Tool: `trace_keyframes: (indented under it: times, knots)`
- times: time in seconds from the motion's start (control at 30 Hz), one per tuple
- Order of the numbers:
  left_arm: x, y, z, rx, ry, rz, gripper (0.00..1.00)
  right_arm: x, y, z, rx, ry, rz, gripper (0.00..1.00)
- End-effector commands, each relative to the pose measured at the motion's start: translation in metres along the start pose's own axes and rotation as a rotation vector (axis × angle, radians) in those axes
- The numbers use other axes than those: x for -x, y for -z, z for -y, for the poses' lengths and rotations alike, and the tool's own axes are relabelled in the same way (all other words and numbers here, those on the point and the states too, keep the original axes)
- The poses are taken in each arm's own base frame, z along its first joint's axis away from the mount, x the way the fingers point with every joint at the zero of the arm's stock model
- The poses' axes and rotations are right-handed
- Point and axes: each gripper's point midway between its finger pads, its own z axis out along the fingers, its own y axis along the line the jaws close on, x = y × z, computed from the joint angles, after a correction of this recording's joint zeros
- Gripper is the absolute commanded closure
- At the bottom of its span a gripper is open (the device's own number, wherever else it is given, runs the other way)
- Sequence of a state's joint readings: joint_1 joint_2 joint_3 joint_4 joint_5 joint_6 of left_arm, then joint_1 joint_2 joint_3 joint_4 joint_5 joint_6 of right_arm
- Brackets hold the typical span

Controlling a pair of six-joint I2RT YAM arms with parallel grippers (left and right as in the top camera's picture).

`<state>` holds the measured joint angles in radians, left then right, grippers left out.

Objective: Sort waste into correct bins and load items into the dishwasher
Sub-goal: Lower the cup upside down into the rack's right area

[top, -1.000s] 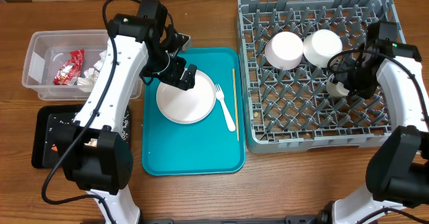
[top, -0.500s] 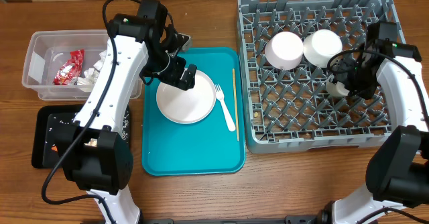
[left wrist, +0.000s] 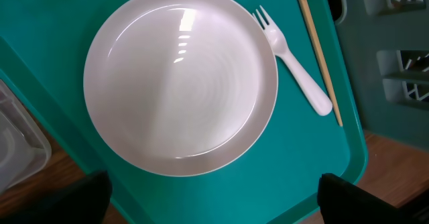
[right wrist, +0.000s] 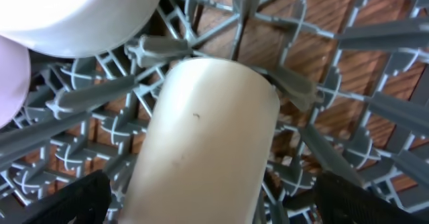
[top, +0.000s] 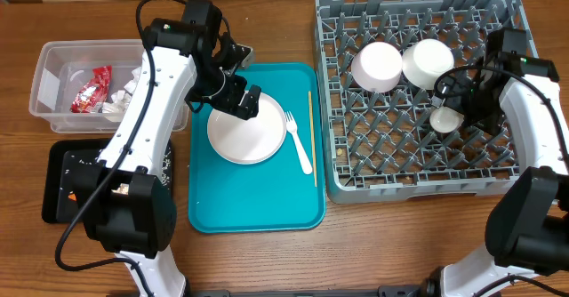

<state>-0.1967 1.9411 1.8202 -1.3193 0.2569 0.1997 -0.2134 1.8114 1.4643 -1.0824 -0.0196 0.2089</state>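
Shifted slightly: one small white cup (top: 444, 119) in the grey lattice rack (top: 418, 168), by two round white bowls (top: 377, 66).
My right gripper (right wrist: 211, 207) gapes empty over it, my left gripper (left wrist: 211, 200) over one glossy round white plate (left wrist: 181, 80).

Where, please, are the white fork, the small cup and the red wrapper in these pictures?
white fork (left wrist: 298, 74), left wrist view, mid-handle.
small cup (right wrist: 201, 143), right wrist view, side wall.
red wrapper (top: 91, 90), overhead view, its middle.

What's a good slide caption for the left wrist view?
White plate, fork and thin wooden stick lie side by side on the teal tray.
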Motion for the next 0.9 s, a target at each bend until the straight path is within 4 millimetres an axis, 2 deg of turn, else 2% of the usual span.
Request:
trace_keyframes:
  times: [0.0, 0.2, 0.23, 0.27, 0.3, 0.33, 0.37, 0.4, 0.43, 0.57, 0.87]
  knots:
    - [0.006, 0.014, 0.005, 0.01, -0.003, 0.042, 0.0, 0.009, 0.017, -0.003, 0.007, 0.0, 0.019, 0.02]
    - [0.006, 0.014, 0.004, 0.01, -0.003, 0.042, 0.0, 0.013, 0.061, -0.016, 0.059, 0.001, 0.01, 0.02]
    - [0.006, 0.014, 0.005, 0.01, -0.003, 0.042, 0.0, 0.012, 0.065, -0.016, 0.063, 0.001, 0.006, 0.04]
    - [0.006, 0.014, 0.005, 0.01, -0.003, 0.042, 0.0, 0.011, 0.069, -0.017, 0.068, 0.002, 0.001, 0.12]
    - [0.006, 0.014, 0.005, 0.01, -0.003, 0.042, 0.0, 0.009, 0.071, -0.019, 0.073, 0.003, -0.007, 0.32]
    - [0.006, 0.014, 0.004, 0.01, -0.003, 0.042, 0.0, 0.006, 0.072, -0.021, 0.084, 0.004, -0.021, 0.6]
    - [0.006, 0.014, 0.005, 0.01, -0.003, 0.042, 0.0, 0.002, 0.072, -0.023, 0.094, 0.003, -0.037, 0.77]
    - [0.006, 0.014, 0.005, 0.01, -0.003, 0.042, 0.0, -0.002, 0.072, -0.023, 0.099, 0.001, -0.055, 0.91]
    - [0.006, 0.014, 0.005, 0.01, -0.003, 0.042, 0.0, -0.006, 0.071, -0.022, 0.097, -0.001, -0.07, 0.96]
    - [0.006, 0.014, 0.005, 0.01, -0.003, 0.042, 0.0, -0.016, 0.061, -0.022, 0.088, 0.004, -0.11, 0.96]
    - [0.006, 0.014, 0.005, 0.01, -0.004, 0.042, 0.0, -0.017, 0.032, -0.022, 0.075, 0.016, -0.096, 0.96]
